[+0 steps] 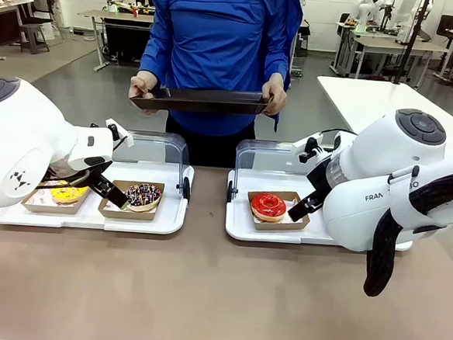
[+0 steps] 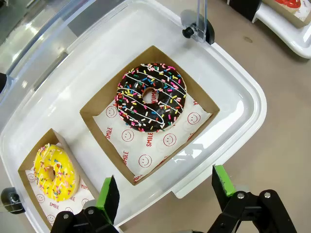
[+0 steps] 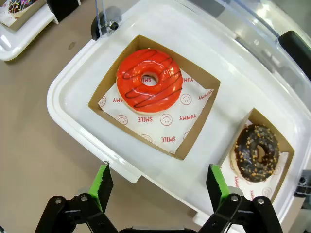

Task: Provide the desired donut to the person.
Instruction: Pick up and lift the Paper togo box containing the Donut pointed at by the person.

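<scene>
Front view: the person [image 1: 215, 52] stands at the tabletop's far edge. Both hands [image 1: 143, 84] are clenched on the ends of an empty dark tray [image 1: 204, 100], held level above that edge.
Progress: nothing handed over yet. All four donuts lie in their cardboard boxes, so the pick, the carry and the drop-off are all left to do, as I judge it.
Desired donut: cannot tell which. No hand points, since both are busy with the dark tray.
Left gripper [image 2: 165, 183]: jaws spread wide and holding nothing, poised over the near rim of the left white tray [image 2: 243, 97].
Left tray contents: the sprinkled chocolate donut [image 2: 151, 96] is in the box toward the tray's right edge. The yellow donut [image 2: 54, 171] is in the box toward its left edge.
Right gripper [image 3: 159, 177]: jaws spread wide and holding nothing, over the near rim of the right white tray [image 3: 63, 102].
Right tray contents: the red donut [image 3: 149, 80] is in the box toward the tray's left edge. The nut-topped chocolate donut [image 3: 257, 153] is in the box beside it, toward the right edge.
Surroundings: each white tray's clear lid [image 1: 154, 145] stands open along the tray's far edge.
Obstacles: the raised lids stand between the donuts and the person, so a carry would likely have to rise over them. The box walls sit close around each donut and leave little room for the fingers.
</scene>
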Available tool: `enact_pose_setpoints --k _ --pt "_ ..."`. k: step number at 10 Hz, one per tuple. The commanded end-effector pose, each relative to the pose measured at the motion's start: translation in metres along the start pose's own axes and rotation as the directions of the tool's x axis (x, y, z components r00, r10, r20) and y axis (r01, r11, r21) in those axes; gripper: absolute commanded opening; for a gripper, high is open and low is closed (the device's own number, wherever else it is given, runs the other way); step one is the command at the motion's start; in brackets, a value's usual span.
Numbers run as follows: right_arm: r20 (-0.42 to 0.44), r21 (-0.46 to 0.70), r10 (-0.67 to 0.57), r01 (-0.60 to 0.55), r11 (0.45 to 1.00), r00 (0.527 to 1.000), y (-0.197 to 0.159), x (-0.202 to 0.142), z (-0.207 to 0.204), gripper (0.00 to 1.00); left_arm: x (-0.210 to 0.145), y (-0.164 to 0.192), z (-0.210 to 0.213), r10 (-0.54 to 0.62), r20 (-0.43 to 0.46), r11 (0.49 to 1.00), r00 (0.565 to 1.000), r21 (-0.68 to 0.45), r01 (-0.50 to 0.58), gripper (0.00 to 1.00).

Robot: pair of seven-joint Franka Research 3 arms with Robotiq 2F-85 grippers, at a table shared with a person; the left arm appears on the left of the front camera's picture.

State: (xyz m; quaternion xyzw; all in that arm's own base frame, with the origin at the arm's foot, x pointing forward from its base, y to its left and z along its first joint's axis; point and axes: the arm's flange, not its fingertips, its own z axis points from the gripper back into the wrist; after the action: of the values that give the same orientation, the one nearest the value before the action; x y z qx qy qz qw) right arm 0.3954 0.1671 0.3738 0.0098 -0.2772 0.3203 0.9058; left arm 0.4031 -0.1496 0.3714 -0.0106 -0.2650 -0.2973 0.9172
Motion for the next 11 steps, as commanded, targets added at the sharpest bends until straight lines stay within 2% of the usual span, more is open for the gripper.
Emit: enact_pose_setpoints --k 1,6,7,8,9,11 --pt "0.000 0.000 0.000 0.000 1.000 1.000 0.000 0.000 0.000 1.00 0.000 0.000 0.000 0.000 0.001 1.000 1.000 0.000 0.000 1.00" --pt "0.000 0.000 0.000 0.000 1.000 1.000 0.000 0.000 0.000 1.00 0.000 0.000 0.000 0.000 0.000 1.000 1.000 0.000 0.000 1.00" --pt "0.020 -0.008 0.020 -0.020 1.000 1.000 -0.018 -0.002 0.027 1.00 -0.009 0.004 0.020 -0.060 -0.002 0.998 0.998 -0.008 0.060 1.00" --pt "0.039 0.060 0.061 -0.063 0.996 0.997 -0.041 -0.009 0.060 1.00 -0.022 0.013 0.047 -0.088 -0.011 0.995 0.996 -0.050 0.087 1.00" --pt "0.059 0.166 0.149 -0.156 0.974 0.987 -0.066 -0.020 0.098 1.00 -0.044 0.019 0.080 -0.150 -0.025 0.980 0.988 -0.139 0.145 1.00" --pt "0.123 0.242 0.236 -0.260 0.935 0.964 -0.099 -0.049 0.151 1.00 -0.086 0.032 0.122 -0.166 0.006 0.968 0.986 -0.189 0.164 1.00"
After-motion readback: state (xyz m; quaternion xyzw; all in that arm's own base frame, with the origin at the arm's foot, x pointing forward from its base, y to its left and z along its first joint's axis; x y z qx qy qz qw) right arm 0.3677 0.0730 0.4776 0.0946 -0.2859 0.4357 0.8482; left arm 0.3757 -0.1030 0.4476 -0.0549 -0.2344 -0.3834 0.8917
